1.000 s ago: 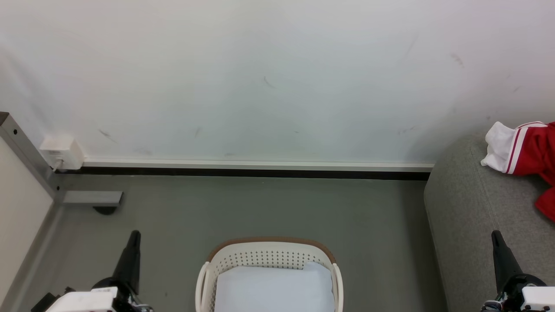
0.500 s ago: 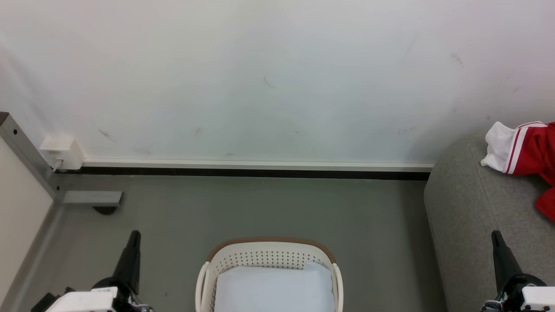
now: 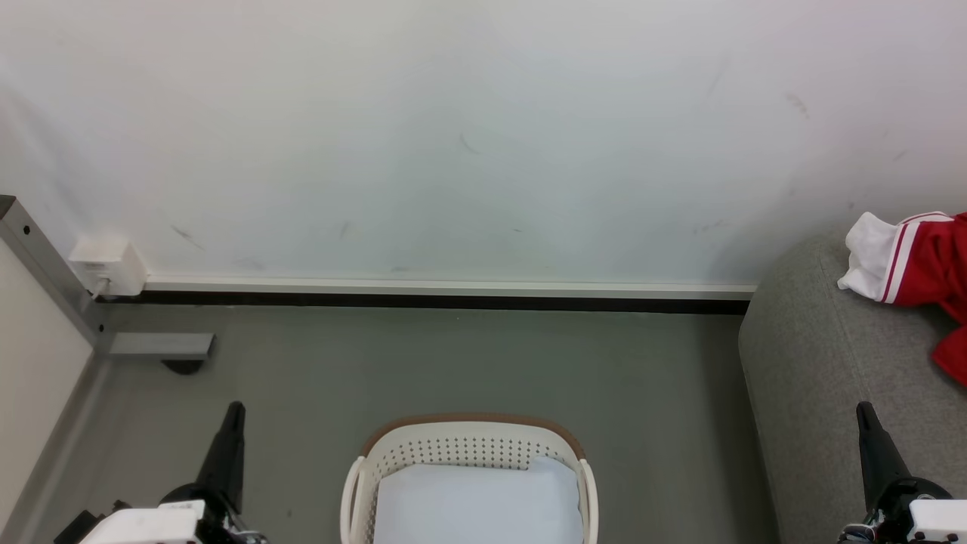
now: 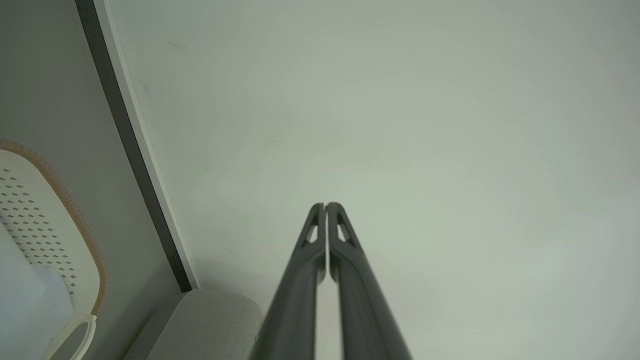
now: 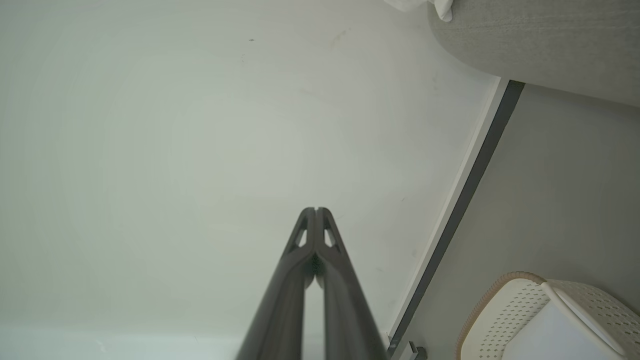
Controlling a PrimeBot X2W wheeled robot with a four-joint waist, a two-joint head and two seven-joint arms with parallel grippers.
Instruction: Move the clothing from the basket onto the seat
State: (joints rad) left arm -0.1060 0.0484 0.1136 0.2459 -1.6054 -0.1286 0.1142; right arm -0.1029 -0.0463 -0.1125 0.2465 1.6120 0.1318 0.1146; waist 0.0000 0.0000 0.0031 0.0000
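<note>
Nothing moved since a second ago | your left pincer [image 4: 325, 205] and right pincer [image 5: 316, 210] pressed closed, empty | red clothing [image 3: 925, 257] lies on sofa [image 3: 816, 363] | basket [image 3: 468, 446] shows pale sheet [image 3: 476, 502] | task looks done

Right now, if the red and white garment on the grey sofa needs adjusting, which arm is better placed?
Right, probably. The right gripper is beside the light grey fabric sofa where the red and white garment lies; the left gripper is across the white plastic basket.
</note>
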